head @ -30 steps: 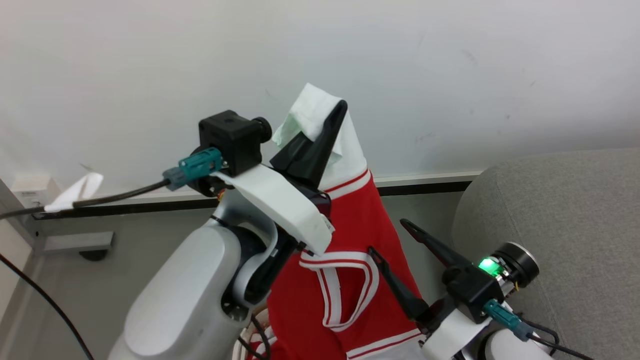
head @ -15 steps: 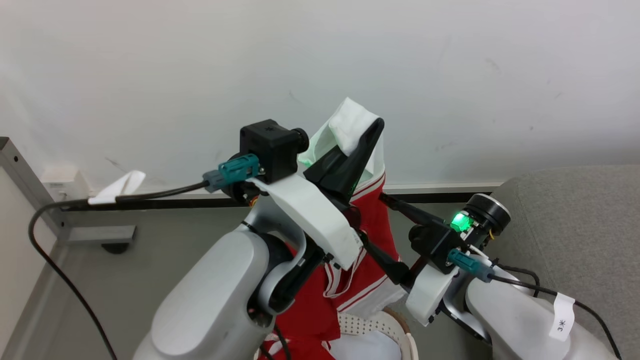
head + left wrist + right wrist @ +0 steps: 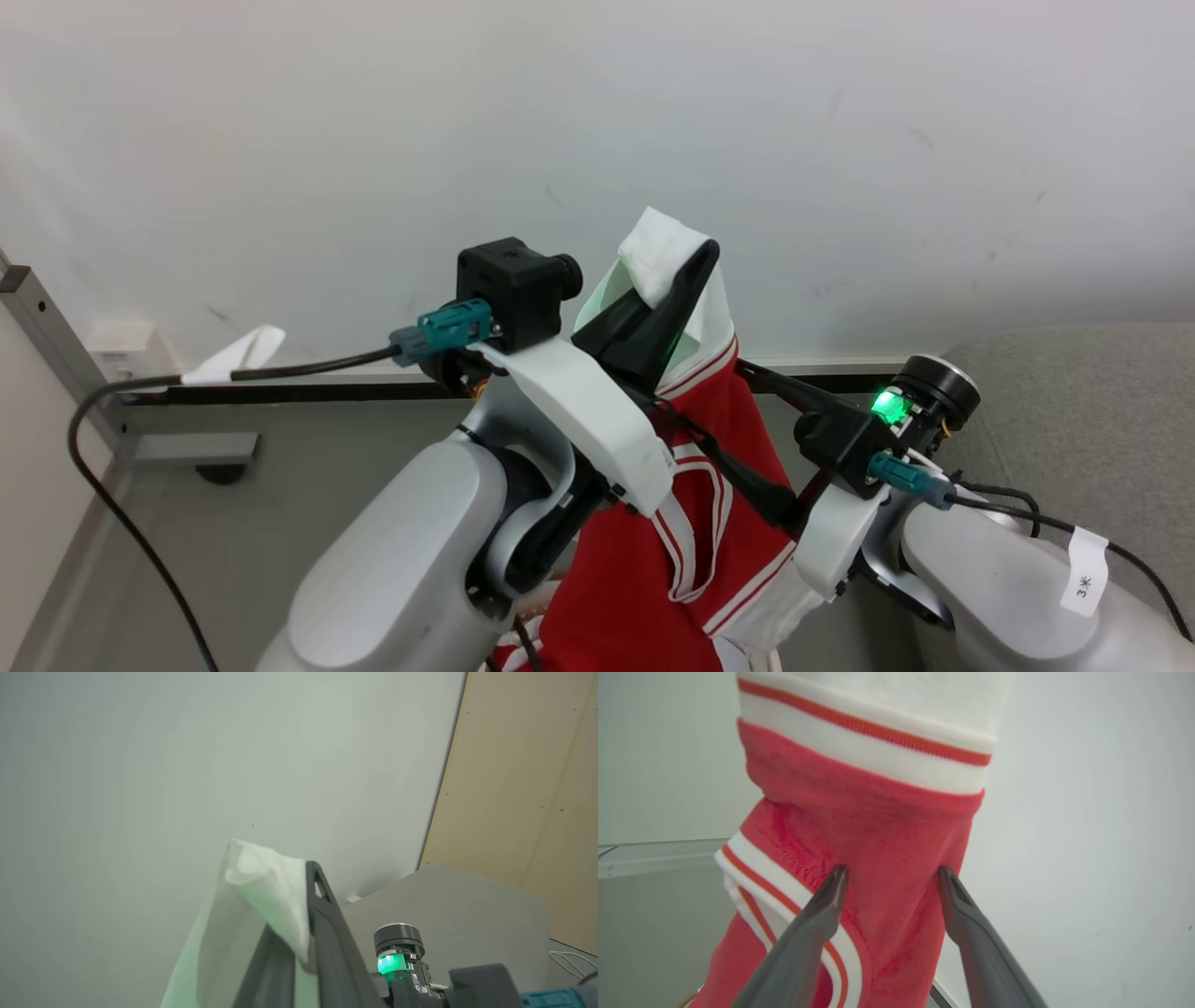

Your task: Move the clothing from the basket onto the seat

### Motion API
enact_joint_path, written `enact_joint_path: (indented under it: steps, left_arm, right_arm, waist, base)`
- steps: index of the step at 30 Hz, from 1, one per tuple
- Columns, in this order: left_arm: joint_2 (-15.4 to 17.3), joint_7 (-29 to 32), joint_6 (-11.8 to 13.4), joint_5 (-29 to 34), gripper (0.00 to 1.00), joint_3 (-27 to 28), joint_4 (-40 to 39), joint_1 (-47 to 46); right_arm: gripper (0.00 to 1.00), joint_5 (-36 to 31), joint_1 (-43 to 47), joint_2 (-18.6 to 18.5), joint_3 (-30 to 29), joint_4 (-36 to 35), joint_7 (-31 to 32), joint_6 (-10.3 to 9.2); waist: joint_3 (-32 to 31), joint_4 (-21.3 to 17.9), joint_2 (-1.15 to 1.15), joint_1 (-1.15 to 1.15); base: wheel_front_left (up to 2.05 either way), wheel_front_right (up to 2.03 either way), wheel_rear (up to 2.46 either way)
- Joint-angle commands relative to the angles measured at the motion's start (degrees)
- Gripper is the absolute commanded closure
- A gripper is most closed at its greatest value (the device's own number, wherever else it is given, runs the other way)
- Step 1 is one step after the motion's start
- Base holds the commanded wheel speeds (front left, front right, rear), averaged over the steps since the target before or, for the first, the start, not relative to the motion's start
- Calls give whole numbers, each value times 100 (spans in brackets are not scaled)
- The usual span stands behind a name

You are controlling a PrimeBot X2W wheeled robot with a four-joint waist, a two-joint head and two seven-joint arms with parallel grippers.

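Note:
A red garment [image 3: 709, 551] with white bands and a white top part hangs in the air. My left gripper [image 3: 680, 271] is raised high in front of the wall and shut on that white part [image 3: 275, 891]; the left gripper [image 3: 306, 877] pinches the cloth near its fingertips. My right gripper [image 3: 714, 397] is open, reaching in from the right with one finger on each side of the red cloth. In the right wrist view the right gripper [image 3: 893, 872] straddles the red garment [image 3: 859, 798] just below a white and red band. The grey seat [image 3: 1083, 401] lies at the right. The basket is hidden beneath the garment and arms.
A pale wall [image 3: 840, 140] stands close behind the grippers, with a dark skirting strip [image 3: 308, 390] along the floor. A metal frame leg [image 3: 56, 355] rises at the left. A black cable [image 3: 112, 523] loops over the grey floor. A tan panel [image 3: 528, 774] stands behind the seat [image 3: 458, 896].
My right gripper has risen from the lower right and moved in around the hanging garment. The left gripper still holds the white part up. The head camera has shifted.

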Motion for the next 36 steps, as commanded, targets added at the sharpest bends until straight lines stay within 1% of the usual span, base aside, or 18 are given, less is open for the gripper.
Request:
enact_joint_path:
  steps: [1,5,11,16,20,21,22,30,33,34,35,36]
  left_arm:
    - [4,8,-29,-84,100,3,2,43]
    - [-40,8,-35,-118,100,-39,14,76]
    - [-58,18,-50,-172,100,-78,24,110]
    - [-64,57,-62,-229,100,-104,-5,119]
    - [-75,72,-70,-264,100,-125,-16,114]
    - [-79,71,-70,-273,100,-127,-16,109]
    - [-78,68,-72,-283,100,-124,-13,102]
    - [-17,5,-9,-302,100,-72,19,136]
    - [45,-54,41,-216,100,-49,78,158]
    - [70,-77,50,-173,93,-51,111,167]
    - [92,-107,57,-148,77,-53,147,183]
    - [105,-137,57,-124,56,-60,179,199]
  right_arm:
    - [0,119,-102,-54,44,-22,-9,-14]
    - [0,567,-331,-335,429,-182,47,-14]
    - [0,1122,-654,-618,873,-348,-21,-14]
    - [0,1627,-866,-623,1363,-493,-129,-14]
    - [0,1886,-967,-544,1600,-347,-178,-14]
    - [65,1945,-977,-509,1625,-270,-196,-14]
    - [100,2023,-958,-470,1647,-228,-221,-14]
    - [100,2753,-656,-365,1711,-31,-320,-14]
    - [100,3039,-649,-358,1592,-33,-360,-14]
    - [100,3089,-653,-360,1543,-47,-373,-14]
    - [100,3150,-655,-370,1477,-59,-381,-14]
    - [100,3200,-661,-387,1411,-72,-388,-14]
  waist:
    - [-10,15,0,0]
    - [-57,59,0,0]
    - [-104,120,0,0]
    - [-104,128,0,0]
    - [-96,135,0,0]
    - [-94,142,0,0]
    - [-94,153,0,0]
    - [-93,209,0,0]
    - [-78,207,0,0]
    - [-71,206,0,0]
    - [-64,202,0,0]
    - [-57,198,0,0]
  base:
    - [0,0,0]
    - [0,0,0]
    - [0,0,0]
    - [0,0,0]
    - [0,0,0]
    - [0,0,0]
    - [0,0,0]
    - [0,0,0]
    - [0,0,0]
    - [0,0,0]
    - [0,0,0]
    - [0,0,0]
